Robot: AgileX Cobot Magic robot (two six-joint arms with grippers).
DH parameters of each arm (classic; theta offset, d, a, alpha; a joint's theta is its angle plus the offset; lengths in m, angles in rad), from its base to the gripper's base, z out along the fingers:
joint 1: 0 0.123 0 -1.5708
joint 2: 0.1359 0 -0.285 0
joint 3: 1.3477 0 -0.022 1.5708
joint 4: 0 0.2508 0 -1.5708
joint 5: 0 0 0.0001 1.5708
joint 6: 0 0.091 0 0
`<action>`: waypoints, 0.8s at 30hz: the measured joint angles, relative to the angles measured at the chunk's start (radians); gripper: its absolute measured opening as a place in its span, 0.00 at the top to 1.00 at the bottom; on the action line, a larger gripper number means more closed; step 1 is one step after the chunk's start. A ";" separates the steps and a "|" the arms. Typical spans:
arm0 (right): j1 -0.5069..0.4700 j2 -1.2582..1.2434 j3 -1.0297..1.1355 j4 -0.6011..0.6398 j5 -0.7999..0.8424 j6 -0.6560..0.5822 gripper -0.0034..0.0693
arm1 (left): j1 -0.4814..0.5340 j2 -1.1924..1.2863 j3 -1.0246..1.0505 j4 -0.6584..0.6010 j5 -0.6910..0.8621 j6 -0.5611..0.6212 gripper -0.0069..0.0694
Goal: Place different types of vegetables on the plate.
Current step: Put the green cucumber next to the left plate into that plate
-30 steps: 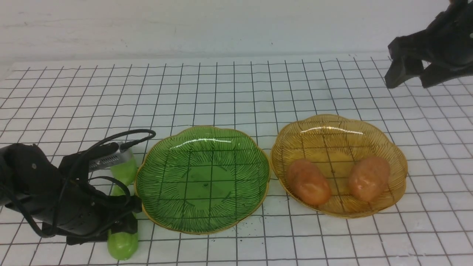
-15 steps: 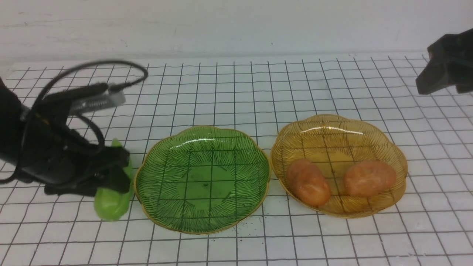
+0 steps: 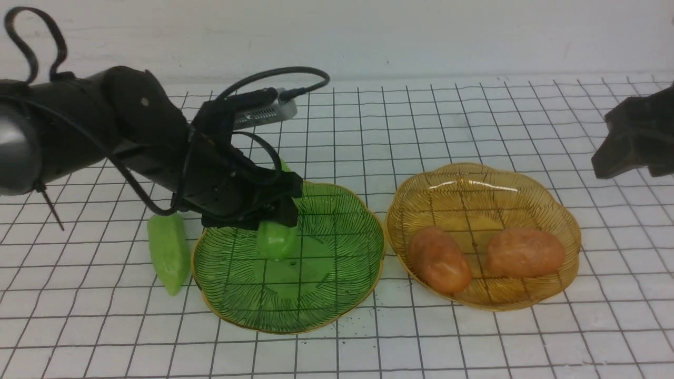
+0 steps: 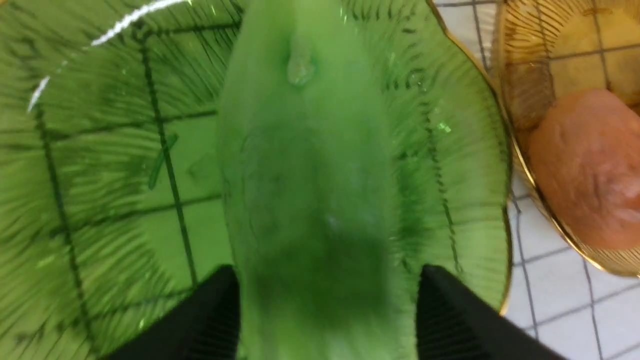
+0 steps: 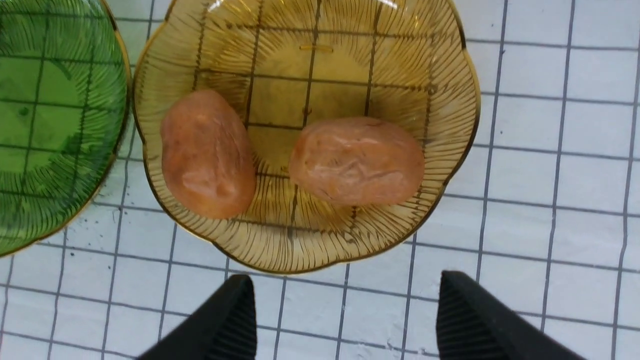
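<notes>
Currently mid-placement. The white gridded bench (image 3: 474,116) carries a green plate (image 3: 342,273) near the front edge at the middle, and an amber plate (image 3: 474,184) just beside it toward the right edge.

My left hand (image 3: 271,218) hangs over the green plate's left half, fingers pressed on a cucumber (image 3: 275,241) held roughly level. I cannot tell whether it touches the plate.

My right hand (image 5: 345,280) is raised near the right edge, spread wide and empty.

Both potatoes (image 3: 439,259) lie apart in the amber plate. The second cucumber (image 3: 168,251) lies on the bench beside the green plate's left rim.

My read: potatoes sorted, first cucumber about to land. Next I lower it, release it inside the rim, then fetch the second.
</notes>
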 joint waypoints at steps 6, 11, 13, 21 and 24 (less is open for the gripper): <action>0.000 0.000 0.043 0.003 0.000 0.000 0.34 | 0.028 0.018 -0.060 0.004 -0.003 0.003 0.17; 0.000 0.000 0.050 0.022 -0.001 0.000 0.34 | 0.112 0.018 -0.110 0.040 0.032 0.003 0.16; 0.000 0.000 0.050 0.036 -0.001 0.000 0.34 | 0.180 0.018 -0.116 0.062 0.044 -0.002 0.18; 0.000 0.000 0.051 0.046 -0.002 -0.009 0.34 | 0.368 0.092 -0.118 0.062 0.054 -0.086 0.19; 0.000 0.000 0.051 0.046 -0.002 -0.017 0.34 | 0.376 0.153 -0.118 0.052 0.054 -0.094 0.19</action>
